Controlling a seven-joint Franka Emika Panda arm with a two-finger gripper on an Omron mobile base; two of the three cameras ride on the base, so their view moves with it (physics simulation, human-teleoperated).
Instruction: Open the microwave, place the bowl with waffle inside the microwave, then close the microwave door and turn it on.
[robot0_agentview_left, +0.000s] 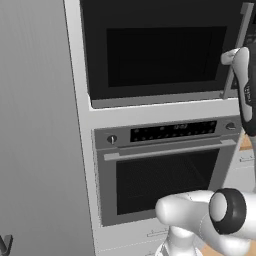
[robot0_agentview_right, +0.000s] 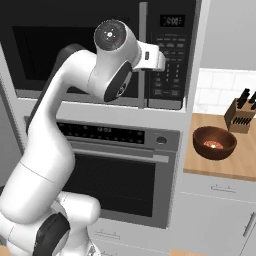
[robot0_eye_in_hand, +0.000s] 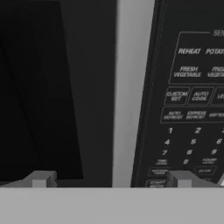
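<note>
Left base view first: the microwave (robot0_agentview_left: 160, 50) sits high in the tall grey cabinet, above the silver wall oven (robot0_agentview_left: 165, 170). The microwave door (robot0_agentview_left: 165, 52) is flush and shut, dark window facing me, and its silver bar handle (robot0_agentview_left: 237, 55) runs down the right side. My wrist comes in from the right edge, right up against that handle; from here I cannot make out my fingertips.

Over to the right base view: my white arm curls up from the lower left and my hand points at the front of the microwave (robot0_agentview_right: 165, 50), level with the handle (robot0_agentview_right: 143, 55) and the keypad strip (robot0_agentview_right: 172, 60). The oven (robot0_agentview_right: 115, 165) is below. Off to the right, the bowl (robot0_agentview_right: 214, 142) rests on the wooden counter (robot0_agentview_right: 235, 165), near the counter's left edge and a little in from its front edge, with something reddish inside it. A knife block (robot0_agentview_right: 240, 116) stands behind it, toward the back of the counter. The bowl is well apart from my hand.

Now the hand view: my gripper (robot0_eye_in_hand: 111, 179) is spread wide, as far as it goes, and holds nothing. One of my fingertips (robot0_eye_in_hand: 41, 178) sits over the dark door window, the other over the keypad (robot0_eye_in_hand: 192, 113). The handle (robot0_eye_in_hand: 129, 87) runs up between them, not touched by either tip.
</note>
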